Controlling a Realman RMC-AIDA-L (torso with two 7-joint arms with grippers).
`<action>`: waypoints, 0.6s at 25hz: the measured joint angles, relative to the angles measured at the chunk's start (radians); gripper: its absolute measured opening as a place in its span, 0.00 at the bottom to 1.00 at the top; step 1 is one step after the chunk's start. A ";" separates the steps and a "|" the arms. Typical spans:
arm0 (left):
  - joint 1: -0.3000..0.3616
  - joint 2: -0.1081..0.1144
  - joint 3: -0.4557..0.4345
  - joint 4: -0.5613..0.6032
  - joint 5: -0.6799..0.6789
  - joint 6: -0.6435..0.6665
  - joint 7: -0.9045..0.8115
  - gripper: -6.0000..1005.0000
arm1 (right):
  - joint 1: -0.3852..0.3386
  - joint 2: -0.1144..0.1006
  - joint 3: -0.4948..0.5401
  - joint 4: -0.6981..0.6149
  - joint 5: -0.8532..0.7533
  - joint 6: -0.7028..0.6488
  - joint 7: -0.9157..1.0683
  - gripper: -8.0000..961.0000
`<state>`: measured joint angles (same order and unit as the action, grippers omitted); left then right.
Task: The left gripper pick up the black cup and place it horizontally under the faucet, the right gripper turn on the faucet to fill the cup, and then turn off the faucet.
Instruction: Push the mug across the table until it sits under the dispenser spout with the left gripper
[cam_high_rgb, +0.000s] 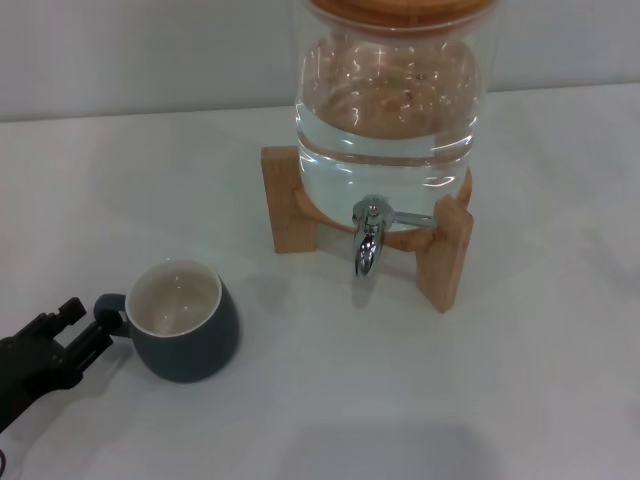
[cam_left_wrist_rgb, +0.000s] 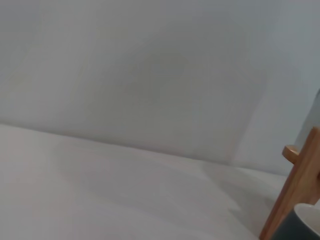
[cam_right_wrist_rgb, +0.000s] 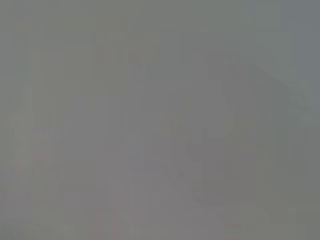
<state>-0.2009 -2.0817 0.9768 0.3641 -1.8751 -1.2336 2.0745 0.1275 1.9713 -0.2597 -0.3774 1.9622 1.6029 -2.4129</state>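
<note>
The left gripper (cam_high_rgb: 88, 322) is sitting low at the table's near-left corner in the head view, its fingers reaching toward two o'clock and meeting the loop handle (cam_high_rgb: 108, 304) of the black cup (cam_high_rgb: 184, 322). The fingers are lying on either side of the handle, slightly spread; whether they are already pinching it I cannot tell. From the gripper, the cup's body is lying at three o'clock, standing upright with its cream inside facing up and its handle pointing back at nine o'clock, straight toward the claw.

Beyond the cup, the faucet (cam_high_rgb: 368, 238) is hanging at about two o'clock, well apart from the cup, its spout pointing down between the legs of the wooden stand (cam_high_rgb: 444, 252) that is carrying the glass jar (cam_high_rgb: 388, 110). So the carry, as I judge it, is running rightward and away from the robot.

The left arm is plainly the nearer one; the right gripper is showing nowhere.
</note>
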 joint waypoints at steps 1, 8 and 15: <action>-0.001 0.000 0.000 0.003 0.002 0.000 -0.003 0.59 | 0.000 0.001 0.000 0.000 0.000 0.000 0.000 0.85; -0.020 0.005 0.002 0.006 0.025 0.016 -0.019 0.54 | -0.002 0.011 0.001 0.000 0.000 -0.002 -0.007 0.85; -0.034 0.008 0.002 0.008 0.049 0.032 -0.032 0.52 | 0.001 0.018 0.001 0.000 0.000 -0.010 -0.009 0.85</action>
<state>-0.2354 -2.0737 0.9785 0.3717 -1.8262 -1.2012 2.0430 0.1284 1.9891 -0.2588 -0.3773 1.9619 1.5925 -2.4219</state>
